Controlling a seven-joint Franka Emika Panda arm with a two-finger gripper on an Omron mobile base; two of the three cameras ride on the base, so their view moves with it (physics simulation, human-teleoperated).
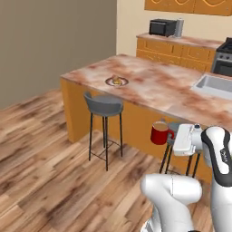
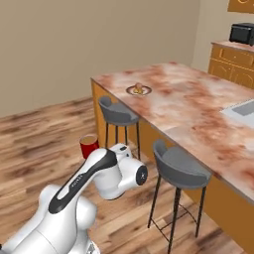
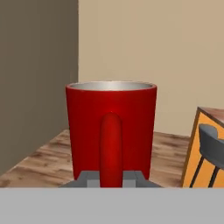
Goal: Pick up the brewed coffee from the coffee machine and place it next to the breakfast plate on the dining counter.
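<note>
Brewed coffee [image 3: 111, 131] is off the machine and in the air: the red mug is clamped by its handle in the gripper [image 3: 111, 178], upright, with brown liquid visible in the right base view [image 2: 89, 145]. It hangs over the wooden floor [image 1: 41, 163], well short of the dining counter [image 1: 149, 86] and above the level of its top.

Going left to right in the left base view, the near left corner of the surface comes first, then the breakfast plate [image 1: 116, 81], lying close to the front edge not far from that corner, with a grey stool [image 1: 104, 105] on the floor just below it. Further right, the mug [image 1: 159, 133] is seen against the orange side of the island, in front of a second stool [image 2: 179, 168]. At the far right end the inset sink [image 1: 213, 86] is sunk into the stone.

Judging by this, the pickup is done and the carry is under way. What remains is to carry the mug over the front edge, bring it leftward along the surface toward the plate, set it down upright beside it on bare stone and release. The stools crowd the approach and could be bumped.
</note>
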